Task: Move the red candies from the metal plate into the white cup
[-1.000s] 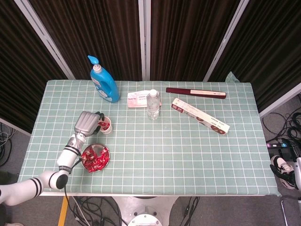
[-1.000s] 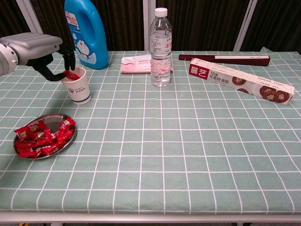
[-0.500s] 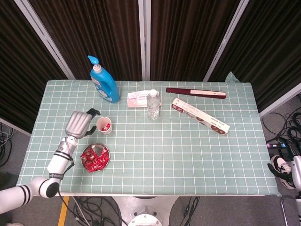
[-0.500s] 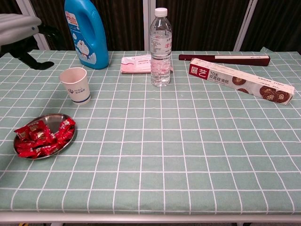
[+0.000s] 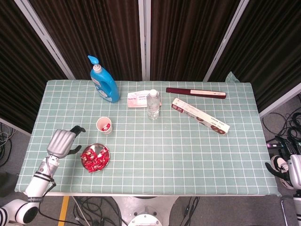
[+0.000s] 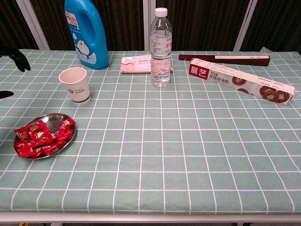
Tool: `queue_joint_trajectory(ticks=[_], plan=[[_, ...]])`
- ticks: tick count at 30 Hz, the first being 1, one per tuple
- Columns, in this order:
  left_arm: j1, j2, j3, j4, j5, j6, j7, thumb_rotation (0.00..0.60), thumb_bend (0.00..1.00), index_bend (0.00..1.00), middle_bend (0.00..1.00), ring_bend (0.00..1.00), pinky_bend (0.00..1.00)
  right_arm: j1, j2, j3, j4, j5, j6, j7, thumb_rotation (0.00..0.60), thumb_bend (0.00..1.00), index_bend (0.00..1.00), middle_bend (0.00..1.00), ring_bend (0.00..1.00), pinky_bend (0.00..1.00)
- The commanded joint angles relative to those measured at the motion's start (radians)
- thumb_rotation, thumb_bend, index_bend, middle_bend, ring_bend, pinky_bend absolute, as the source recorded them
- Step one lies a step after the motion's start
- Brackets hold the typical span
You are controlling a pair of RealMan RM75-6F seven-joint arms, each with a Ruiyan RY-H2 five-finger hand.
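- The left robot hand [image 5: 61,141] hovered over the table's [image 5: 188,150] left edge, fingers spread, holding nothing.
- The metal plate [image 5: 104,157] of red candies [image 5: 94,158] lay just to that hand's right, slightly nearer the robot, so the next reach looked like a short sideways one.
- The white cup [image 5: 104,125] stood just beyond the plate, one red candy visible inside.
- The right robot hand [image 5: 292,172] hung off the far right edge, well apart from the plate; whether it was open could not be told.
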Motion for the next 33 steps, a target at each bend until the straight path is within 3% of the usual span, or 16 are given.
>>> queue_joint_trajectory(ticks=[1,12,24,33], plan=[[0.006,-0.021,0.024,0.007,0.024,-0.018,0.015,0.6,0.26,0.38,0.43,0.89,1.0,0.001,0.0,0.0,0.0,-0.003,0.002,0.001,0.6,0.13,0.14,0.2,0.1,0.42],[0.01,-0.091,0.072,0.022,0.054,-0.08,0.132,0.6,0.2,0.38,0.43,0.89,1.0,0.001,0.003,-0.003,-0.003,-0.005,0.002,0.002,0.6,0.13,0.14,0.2,0.1,0.42],[-0.023,-0.137,0.076,0.048,0.116,-0.14,0.129,0.6,0.21,0.39,0.43,0.89,1.0,0.004,0.006,-0.003,-0.015,-0.003,0.0,-0.011,0.6,0.13,0.14,0.2,0.1,0.43],[-0.06,-0.155,0.074,0.101,0.132,-0.205,0.11,0.6,0.24,0.45,0.48,0.89,1.0,0.005,0.007,-0.003,-0.018,0.004,-0.005,-0.016,0.6,0.13,0.14,0.2,0.1,0.43]])
